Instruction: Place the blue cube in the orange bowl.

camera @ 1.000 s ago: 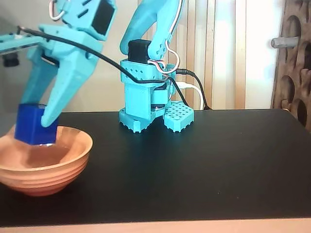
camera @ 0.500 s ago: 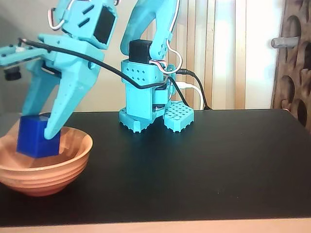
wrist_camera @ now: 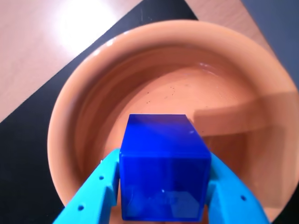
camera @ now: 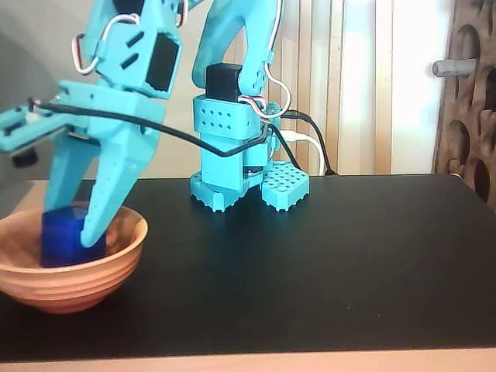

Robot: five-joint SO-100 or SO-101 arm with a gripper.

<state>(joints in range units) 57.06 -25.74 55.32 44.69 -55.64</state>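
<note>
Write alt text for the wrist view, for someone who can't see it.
A blue cube is clamped between two turquoise gripper fingers, inside an orange bowl. The bowl sits on a black mat.

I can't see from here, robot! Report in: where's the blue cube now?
Gripper shut on blue cube. Cube down inside orange bowl, not let go yet. Nothing in the way.

black table mat [camera: 349,263] | slatted wall panel [camera: 364,85] | perforated brown screen [camera: 469,101]
</note>
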